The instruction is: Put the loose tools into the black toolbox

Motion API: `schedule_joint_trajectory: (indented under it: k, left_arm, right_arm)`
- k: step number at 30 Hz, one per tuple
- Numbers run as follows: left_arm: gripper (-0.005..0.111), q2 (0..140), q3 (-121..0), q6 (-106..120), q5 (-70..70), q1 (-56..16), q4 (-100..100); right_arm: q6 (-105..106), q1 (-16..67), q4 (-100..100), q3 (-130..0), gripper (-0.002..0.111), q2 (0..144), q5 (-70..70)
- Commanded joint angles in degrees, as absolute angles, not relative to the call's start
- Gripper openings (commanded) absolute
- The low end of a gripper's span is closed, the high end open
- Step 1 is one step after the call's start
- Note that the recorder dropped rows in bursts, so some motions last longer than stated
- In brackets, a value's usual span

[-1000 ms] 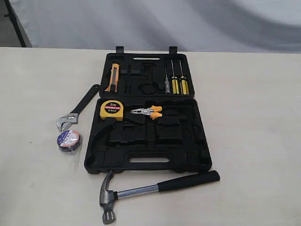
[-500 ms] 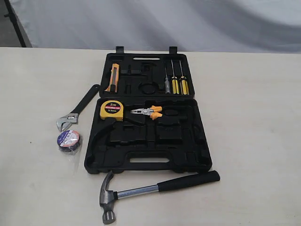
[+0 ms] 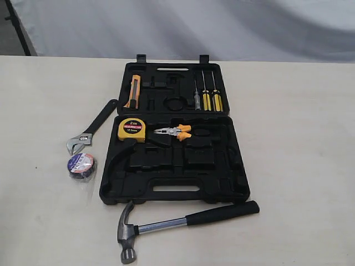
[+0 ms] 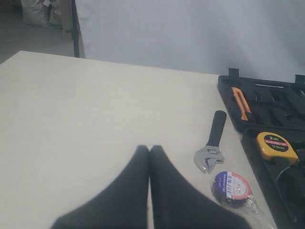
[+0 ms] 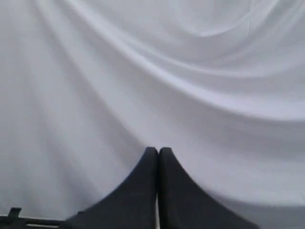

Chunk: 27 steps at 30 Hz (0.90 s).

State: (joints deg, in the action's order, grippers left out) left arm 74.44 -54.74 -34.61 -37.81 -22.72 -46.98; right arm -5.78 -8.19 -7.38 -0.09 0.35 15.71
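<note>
No tool has moved over the last second: in the exterior view every tool lies where it did and neither arm has come into sight, so the task looks not yet begun. There the black toolbox point(image 3: 242, 188) lies open flat on the desk point(image 3: 299, 144); its far half holds an orange utility knife point(image 3: 133, 90) and three screwdrivers point(image 3: 206, 95), its near half the yellow tape measure point(image 3: 132, 129) and orange-handled pliers point(image 3: 176, 132), with most other recesses bare. All three loose tools are outside it: the adjustable wrench point(image 3: 94, 128) just beside the box's left edge, the tape roll point(image 3: 81, 165) near the wrench's jaw, the claw hammer point(image 3: 183, 220) along the near edge. In the left wrist view the left hand point(image 4: 149, 149) is pressed together on nothing above bare desk, wrench and tape roll ahead of it, probably its first picks. In the right wrist view the right hand point(image 5: 157, 150) is likewise pressed together and empty, facing a white cloth backdrop point(image 5: 143, 71)
</note>
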Motion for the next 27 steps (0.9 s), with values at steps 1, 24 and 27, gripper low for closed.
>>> schedule_joint_trajectory:
  k: [1,24,27]
  left_arm:
    - [0.001,73.98,-54.2,-35.2,-36.83,-22.53,-46.2]
    - [0.001,73.98,-54.2,-35.2,-36.83,-22.53,-46.2]
    - [0.001,73.98,-54.2,-35.2,-36.83,-22.53,-46.2]
  right_arm:
    - [-5.29,-8.53,-3.83,0.0,-0.001,0.0,18.36]
    - [1.23,-7.06,20.42,-35.45,-0.001,52.53,-18.13]
    - [4.97,-0.57,20.54,-40.69,-0.001,64.69,-22.51]
